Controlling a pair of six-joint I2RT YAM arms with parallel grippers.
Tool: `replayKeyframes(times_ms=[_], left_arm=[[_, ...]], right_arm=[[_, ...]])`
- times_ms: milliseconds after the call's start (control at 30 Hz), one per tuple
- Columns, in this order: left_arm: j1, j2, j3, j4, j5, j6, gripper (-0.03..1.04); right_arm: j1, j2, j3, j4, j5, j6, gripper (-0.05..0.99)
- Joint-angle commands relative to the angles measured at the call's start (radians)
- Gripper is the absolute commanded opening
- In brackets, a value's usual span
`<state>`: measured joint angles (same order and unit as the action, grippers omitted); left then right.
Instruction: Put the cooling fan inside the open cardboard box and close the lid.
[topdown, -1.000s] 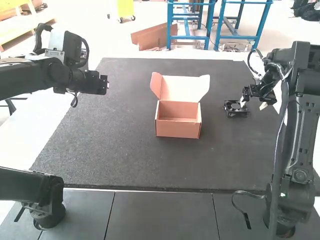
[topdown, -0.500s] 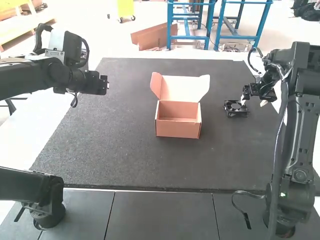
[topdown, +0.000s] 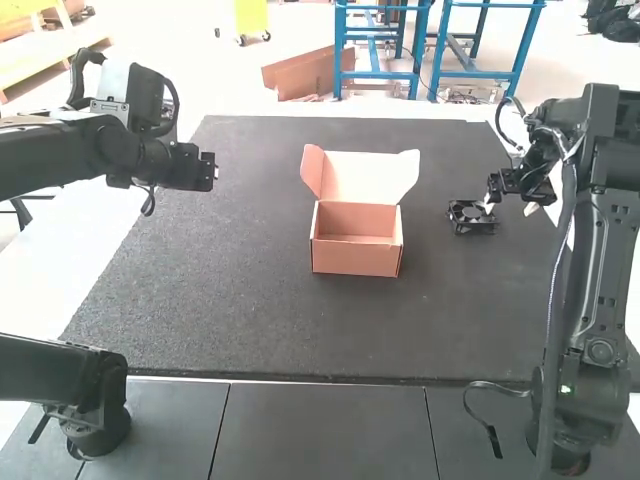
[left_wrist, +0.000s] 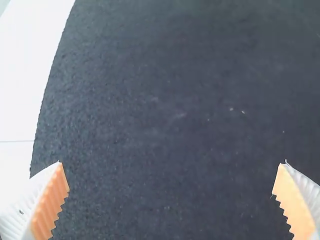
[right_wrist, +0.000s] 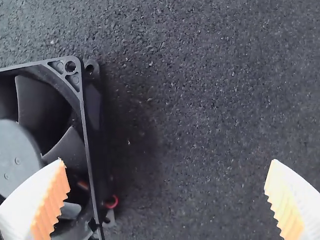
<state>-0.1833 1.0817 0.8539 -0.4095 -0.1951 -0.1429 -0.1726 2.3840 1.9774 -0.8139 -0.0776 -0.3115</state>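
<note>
The fan (topdown: 471, 216) lay on the mat (topdown: 200, 280) near the open box (topdown: 357, 238), the right gripper (right_wrist: 167, 200) spread wide over its edge — off-centre. Closing there might shove it away, not grip it.

No print can be read on the cooling fan (topdown: 471, 216) or the cardboard box (topdown: 357, 240).
</note>
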Motion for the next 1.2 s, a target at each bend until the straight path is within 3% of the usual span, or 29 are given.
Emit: replayKeyframes(times_ms=[0, 400, 500, 700, 767, 933, 1067, 1167], left_arm=[[0.002, 0.001, 0.051, 0.001, 0.010, 0.009, 0.97], [0.002, -0.002, 0.048, 0.000, 0.014, 0.009, 0.97], [0.002, -0.003, 0.047, 0.001, 0.014, 0.009, 0.97], [0.010, -0.003, 0.048, -0.002, 0.014, 0.009, 0.97], [0.013, -0.003, 0.050, -0.002, 0.014, 0.009, 0.97], [0.011, -0.006, 0.053, -0.008, 0.014, 0.009, 0.97], [0.008, -0.009, 0.048, -0.012, 0.014, 0.009, 0.97], [0.008, -0.009, 0.045, -0.014, 0.014, 0.020, 0.97]], right_arm=[[-0.011, 0.035, 0.021, -0.013, 0.013, -0.012, 0.90], [-0.011, 0.060, 0.021, -0.037, 0.006, -0.012, 0.86], [-0.011, 0.066, 0.021, -0.044, -0.001, -0.011, 0.72], [-0.011, 0.073, 0.021, -0.057, -0.017, -0.006, 0.29], [-0.011, 0.073, 0.021, -0.062, -0.017, -0.006, 0.19], [-0.011, 0.073, 0.021, -0.084, -0.048, -0.006, 0.00], [-0.011, 0.055, 0.023, -0.103, -0.083, -0.005, -0.01], [-0.013, 0.012, 0.023, -0.103, -0.133, 0.041, -0.01]])
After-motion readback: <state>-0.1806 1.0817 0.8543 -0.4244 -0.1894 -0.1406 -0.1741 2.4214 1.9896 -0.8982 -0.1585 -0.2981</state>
